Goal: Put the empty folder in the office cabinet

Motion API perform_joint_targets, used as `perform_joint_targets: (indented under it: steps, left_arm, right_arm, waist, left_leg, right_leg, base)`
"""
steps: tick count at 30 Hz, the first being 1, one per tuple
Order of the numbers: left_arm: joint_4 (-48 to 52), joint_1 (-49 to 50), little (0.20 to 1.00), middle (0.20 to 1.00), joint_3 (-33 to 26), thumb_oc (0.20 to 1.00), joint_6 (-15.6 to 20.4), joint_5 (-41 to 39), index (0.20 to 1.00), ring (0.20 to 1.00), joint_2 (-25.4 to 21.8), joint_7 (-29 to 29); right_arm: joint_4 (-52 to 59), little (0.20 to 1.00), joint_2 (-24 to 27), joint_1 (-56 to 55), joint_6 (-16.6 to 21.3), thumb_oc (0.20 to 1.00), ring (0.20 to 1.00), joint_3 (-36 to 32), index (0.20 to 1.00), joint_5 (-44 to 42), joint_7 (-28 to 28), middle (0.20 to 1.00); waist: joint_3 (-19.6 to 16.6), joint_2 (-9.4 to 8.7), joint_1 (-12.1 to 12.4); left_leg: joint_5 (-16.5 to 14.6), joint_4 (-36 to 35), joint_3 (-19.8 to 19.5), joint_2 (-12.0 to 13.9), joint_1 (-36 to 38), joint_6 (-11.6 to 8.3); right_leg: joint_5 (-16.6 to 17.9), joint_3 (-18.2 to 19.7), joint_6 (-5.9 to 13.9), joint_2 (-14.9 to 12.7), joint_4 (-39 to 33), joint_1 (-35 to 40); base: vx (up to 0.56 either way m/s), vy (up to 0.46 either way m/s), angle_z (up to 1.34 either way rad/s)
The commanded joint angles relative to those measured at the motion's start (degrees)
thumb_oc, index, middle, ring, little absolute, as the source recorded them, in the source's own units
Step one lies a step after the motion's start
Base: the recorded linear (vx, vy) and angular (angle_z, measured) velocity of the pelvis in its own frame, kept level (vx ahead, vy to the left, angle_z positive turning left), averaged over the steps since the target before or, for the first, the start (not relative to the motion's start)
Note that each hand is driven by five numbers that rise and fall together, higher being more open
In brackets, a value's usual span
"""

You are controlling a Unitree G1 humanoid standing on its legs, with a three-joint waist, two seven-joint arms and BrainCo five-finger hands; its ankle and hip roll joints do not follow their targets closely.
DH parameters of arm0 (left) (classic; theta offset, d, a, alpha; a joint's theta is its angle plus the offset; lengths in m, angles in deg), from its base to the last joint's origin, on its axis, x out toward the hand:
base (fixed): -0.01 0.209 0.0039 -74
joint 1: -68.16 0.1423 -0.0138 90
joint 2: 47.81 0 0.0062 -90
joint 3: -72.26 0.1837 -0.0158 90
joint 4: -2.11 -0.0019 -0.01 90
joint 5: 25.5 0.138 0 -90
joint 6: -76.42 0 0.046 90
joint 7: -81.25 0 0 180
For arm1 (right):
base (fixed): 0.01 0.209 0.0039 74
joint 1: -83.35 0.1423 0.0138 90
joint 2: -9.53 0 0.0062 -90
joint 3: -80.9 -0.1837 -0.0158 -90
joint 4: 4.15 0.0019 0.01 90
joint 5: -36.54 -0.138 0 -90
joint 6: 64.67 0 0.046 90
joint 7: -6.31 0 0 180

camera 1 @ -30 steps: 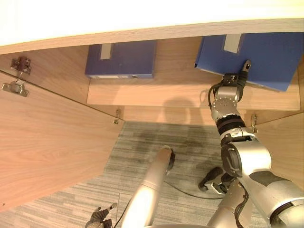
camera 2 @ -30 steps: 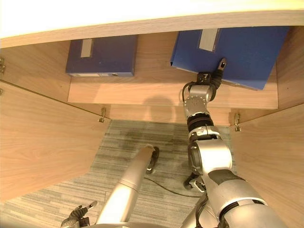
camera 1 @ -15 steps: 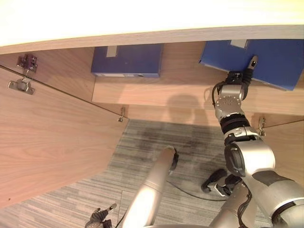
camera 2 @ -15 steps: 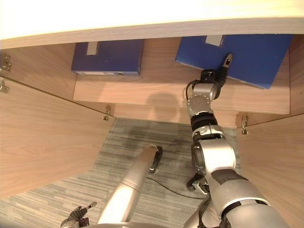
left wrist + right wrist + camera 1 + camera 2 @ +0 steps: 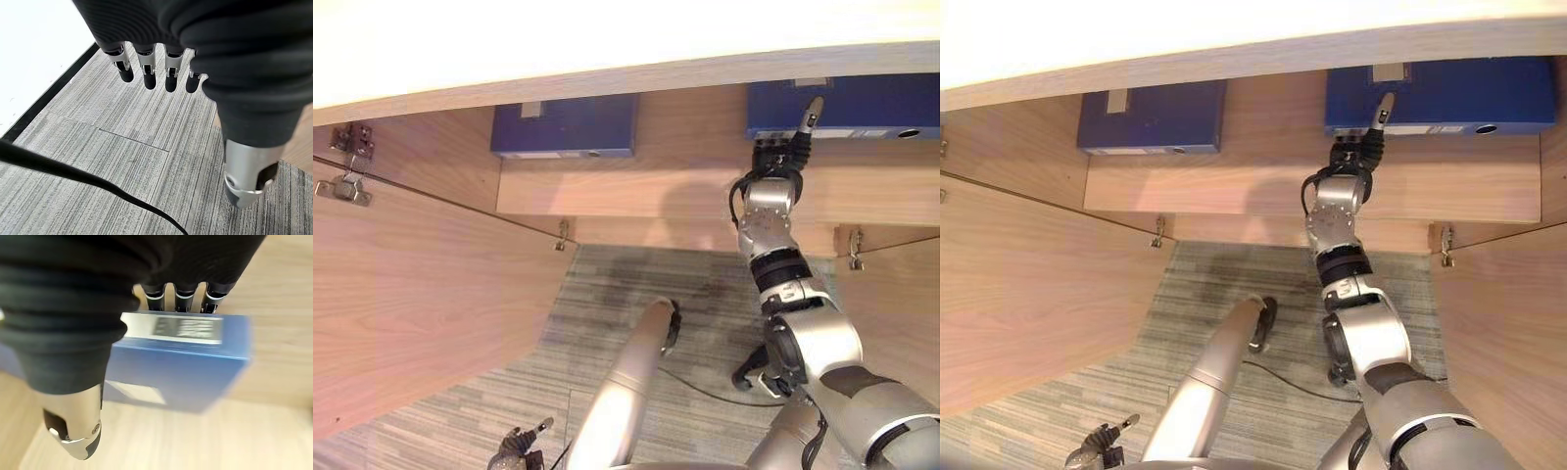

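Right eye view: blue folder (image 5: 1449, 95) lies flat on the cabinet shelf (image 5: 1263, 176), right robot hand (image 5: 1359, 147) just at its front edge, fingers straight. Second folder (image 5: 1151, 117) sits well left. Left robot hand (image 5: 156, 73) hangs relaxed over carpet (image 5: 122, 161).

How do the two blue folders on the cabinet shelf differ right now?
The right folder has the right hand at its front edge, one finger raised over it; the left folder lies untouched. The right folder looks wider and a brighter blue, the left folder narrower and darker. Both lie flat on the cabinet shelf, spines facing outward, each with a pale label on top. The left hand hangs over the floor.
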Motion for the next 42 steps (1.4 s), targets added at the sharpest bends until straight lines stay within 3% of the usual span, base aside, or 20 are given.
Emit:
perform_joint_targets:
  steps: [1,5,10,12,13,15,17,18,21,24,28,36,38,42]
  left_arm:
    - [-1.3,0.2,1.000,1.000,-0.1,1.000,-0.4,1.7,1.000,1.000,-4.8,-0.8]
    - [-0.3,0.7,1.000,1.000,0.4,1.000,-0.4,1.7,1.000,1.000,-5.0,-0.3]
    - [-0.6,1.3,1.000,1.000,-0.7,1.000,-0.3,2.2,1.000,1.000,-5.7,2.2]
    - [-1.1,1.6,1.000,1.000,-1.5,1.000,0.3,2.8,1.000,1.000,-6.4,3.6]
    - [-1.4,1.7,1.000,1.000,-2.0,1.000,0.4,3.5,1.000,1.000,-6.7,5.0]
    - [-1.4,2.1,1.000,1.000,-2.2,1.000,0.9,4.6,1.000,1.000,-7.2,6.8]
    - [-1.4,2.1,1.000,1.000,-2.3,1.000,0.9,5.0,1.000,1.000,-7.4,7.3]
    - [-1.2,1.7,1.000,1.000,-1.8,1.000,1.2,5.4,1.000,1.000,-7.8,8.6]
    - [-0.3,1.7,1.000,1.000,-1.3,1.000,1.1,6.7,1.000,1.000,-8.2,9.7]
    - [-1.3,0.6,1.000,1.000,-0.8,1.000,1.0,8.4,1.000,1.000,-7.5,11.2]
    - [-3.1,-1.0,1.000,1.000,-0.3,1.000,0.9,10.8,1.000,1.000,-6.0,11.6]
    - [-7.3,-2.3,1.000,1.000,-1.6,1.000,-0.4,15.3,1.000,1.000,-3.6,11.7]
    - [-8.7,-1.6,1.000,1.000,-2.9,1.000,-0.8,16.6,1.000,1.000,-2.7,11.7]
    - [-8.5,-2.2,1.000,1.000,-2.7,1.000,-0.9,15.7,1.000,1.000,-1.7,11.7]
  right_arm:
    - [5.1,1.000,-0.8,2.3,-1.0,1.000,1.000,2.9,1.000,0.4,-3.6,1.000]
    - [5.2,1.000,-0.6,0.7,-2.8,1.000,1.000,4.9,1.000,1.9,-4.3,1.000]
    - [3.3,1.000,5.4,-0.7,-9.9,1.000,1.000,10.1,1.000,7.2,-7.7,1.000]
    - [2.9,1.000,11.2,-0.6,-14.7,1.000,1.000,15.3,1.000,14.9,-8.5,1.000]
    - [3.4,1.000,15.7,-0.3,-18.7,1.000,1.000,19.8,1.000,22.4,-9.9,1.000]
    - [2.0,1.000,21.5,1.6,-23.4,1.000,1.000,26.0,1.000,34.2,-12.2,1.000]
    - [0.4,1.000,22.3,2.5,-24.8,1.000,1.000,28.1,1.000,37.8,-13.0,1.000]
    - [-2.2,1.000,22.9,4.0,-27.6,1.000,1.000,33.2,1.000,45.9,-15.5,1.000]
    - [-2.5,1.000,21.6,2.8,-29.2,1.000,1.000,36.8,1.000,51.1,-18.5,1.000]
    - [-7.4,1.000,16.3,-3.0,-30.8,1.000,1.000,41.7,1.000,60.1,-23.6,1.000]
    - [-15.5,1.000,9.8,-7.9,-31.6,1.000,1.000,42.2,1.000,68.1,-24.9,1.000]
    - [-23.9,1.000,0.9,-17.1,-31.8,1.000,1.000,39.8,1.000,70.7,-24.8,1.000]
    - [-24.5,1.000,-0.2,-20.4,-31.8,1.000,1.000,40.1,1.000,71.2,-25.3,1.000]
    - [-27.3,1.000,-0.4,-22.6,-31.9,1.000,1.000,40.2,1.000,73.3,-25.4,1.000]
  waist:
    - [2.5,-0.66,0.8]
    - [2.7,-0.40,0.4]
    - [2.0,-0.10,-0.4]
    - [1.7,-0.61,-1.1]
    - [1.5,-0.99,-1.7]
    - [1.4,-1.45,-2.6]
    - [1.3,-1.53,-2.9]
    - [1.1,-1.99,-3.6]
    - [1.0,-2.12,-3.9]
    - [1.1,-2.88,-4.3]
    - [0.4,-3.52,-4.3]
    - [-2.7,-4.79,-4.3]
    - [-5.7,-6.35,-4.4]
    - [-7.5,-7.47,-4.0]
  left_leg:
    - [2.7,-7.3,2.4,1.6,2.0,-1.42]
    - [4.6,-12.0,2.3,2.1,4.5,-1.27]
    - [6.3,-16.1,2.0,2.4,7.6,-0.82]
    - [6.8,-17.5,2.2,2.9,8.8,-0.79]
    - [7.4,-19.1,2.4,3.5,10.0,-0.61]
    - [8.2,-21.4,2.4,4.1,11.9,-0.62]
    - [8.6,-22.7,2.5,4.5,12.9,-0.67]
    - [10.0,-25.9,3.0,5.5,16.2,-1.17]
    - [11.5,-31.1,3.2,6.1,21.8,-1.56]
    - [14.2,-40.5,3.2,6.4,33.8,-2.70]
    - [15.7,-47.5,3.2,7.2,43.1,-3.67]
    - [17.6,-56.4,3.6,10.4,57.0,-5.29]
    - [21.2,-61.7,4.6,12.1,61.8,-5.82]
    - [24.6,-62.7,3.9,13.4,63.1,-6.89]
  right_leg:
    - [1.9,2.3,3.19,1.0,-7.2,6.1]
    - [4.1,1.2,3.78,1.7,-11.8,8.2]
    - [6.8,0.9,4.60,2.4,-15.8,10.1]
    - [7.9,1.0,4.90,2.8,-17.5,10.8]
    - [9.3,0.9,5.29,3.3,-19.1,11.6]
    - [11.0,0.5,5.72,3.8,-21.7,12.8]
    - [11.6,0.3,5.95,4.2,-22.9,13.6]
    - [13.7,-0.2,6.43,5.9,-27.1,16.7]
    - [15.7,-1.1,6.46,8.1,-33.4,22.3]
    - [19.4,-2.6,6.77,11.8,-45.7,34.9]
    - [21.2,-3.6,6.91,14.4,-53.6,44.2]
    - [22.1,-4.5,6.52,19.1,-64.1,57.6]
    - [23.6,-4.6,5.61,22.6,-70.4,61.9]
    - [24.6,-4.5,5.28,25.3,-75.4,64.6]
  base:
    - [-0.06,0.004,-0.07]
    - [-0.05,0.008,-0.10]
    - [-0.03,0.023,-0.06]
    - [-0.03,0.012,-0.08]
    - [-0.03,0.005,-0.16]
    - [-0.04,0.006,-0.16]
    - [-0.04,-0.001,-0.30]
    - [-0.06,-0.021,-0.29]
    - [-0.02,-0.048,-0.46]
    - [0.05,-0.118,-0.29]
    - [0.05,-0.139,-0.23]
    - [0.06,-0.168,-0.11]
    - [0.03,-0.251,-0.14]
    - [-0.02,-0.175,-0.23]
